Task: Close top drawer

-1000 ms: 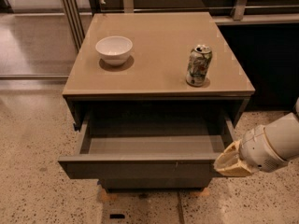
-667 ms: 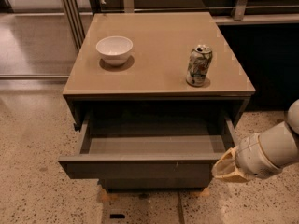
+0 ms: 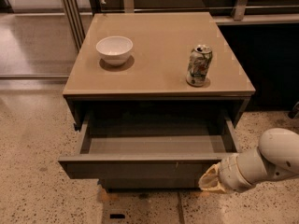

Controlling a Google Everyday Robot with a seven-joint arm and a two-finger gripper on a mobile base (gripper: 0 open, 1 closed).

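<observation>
At the right end of the top drawer [image 3: 140,168], low against its front corner, sits the gripper [image 3: 210,178]; it is clenched. The drawer stands pulled well out of the cabinet [image 3: 159,41], so to my eye the whole push inward is left. Above the drawer, a bowl [image 3: 114,49] and a can [image 3: 199,65] stand on top.

Bowl [image 3: 114,49] stands left of can [image 3: 199,65] on the cabinet [image 3: 159,36]; end effector [image 3: 209,180] at front right corner of the top drawer [image 3: 135,170].
</observation>
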